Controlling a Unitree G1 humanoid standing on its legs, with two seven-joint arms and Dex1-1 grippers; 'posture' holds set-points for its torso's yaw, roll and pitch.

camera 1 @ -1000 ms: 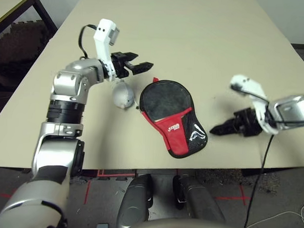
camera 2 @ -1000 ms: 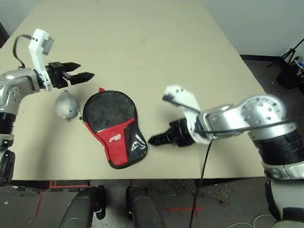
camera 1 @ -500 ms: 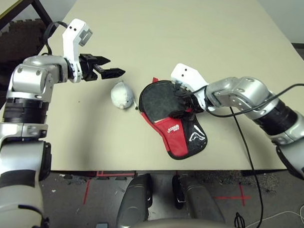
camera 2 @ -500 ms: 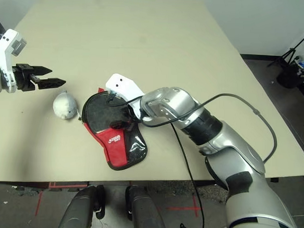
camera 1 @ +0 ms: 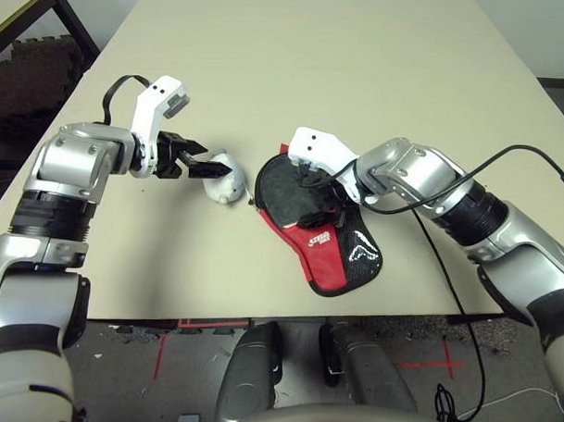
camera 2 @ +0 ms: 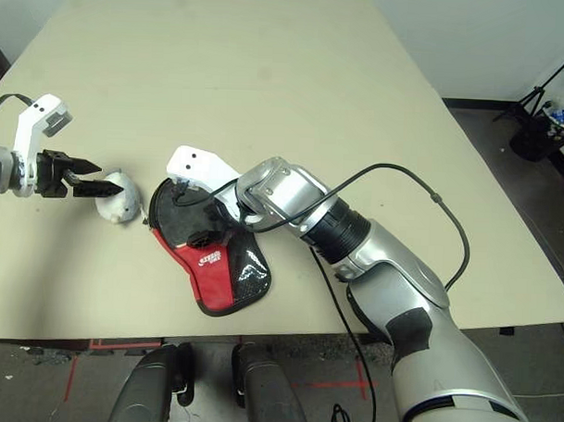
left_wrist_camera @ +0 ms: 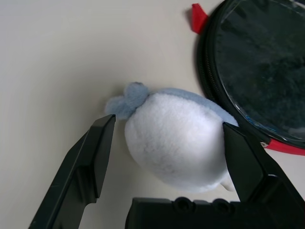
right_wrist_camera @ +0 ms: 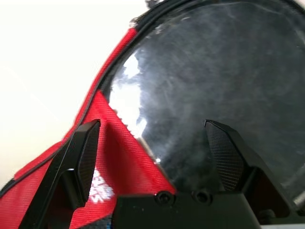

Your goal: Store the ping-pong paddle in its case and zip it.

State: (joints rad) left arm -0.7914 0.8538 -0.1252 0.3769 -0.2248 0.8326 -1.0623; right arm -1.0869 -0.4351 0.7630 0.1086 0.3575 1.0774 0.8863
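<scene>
The case [camera 1: 319, 222] lies flat on the beige table [camera 1: 361, 75] near the front edge, paddle-shaped, black and red fabric with a round dark panel at the top end and a red wedge below carrying a white logo; the lettering is too small to read. A glossy black patch with white marks sits beside the red wedge, and a small red tab sticks out at the round end. A zipper runs along the rim. The ping-pong paddle can't be made out separately; whether it sits inside the case is unclear. The right gripper [camera 1: 321, 196] hangs over the round panel, jaws apart, nothing between them; in the right wrist view its ribbed black pads [right_wrist_camera: 224, 160] straddle the dark panel, which looks shiny with reflections. Whether the tips touch the fabric can't be told. Just beside the case is a fluffy white plush ball [left_wrist_camera: 174, 140] with a pale blue tuft. The left gripper [left_wrist_camera: 167, 157] has its jaws apart on either side of the plush, not clamped.
</scene>
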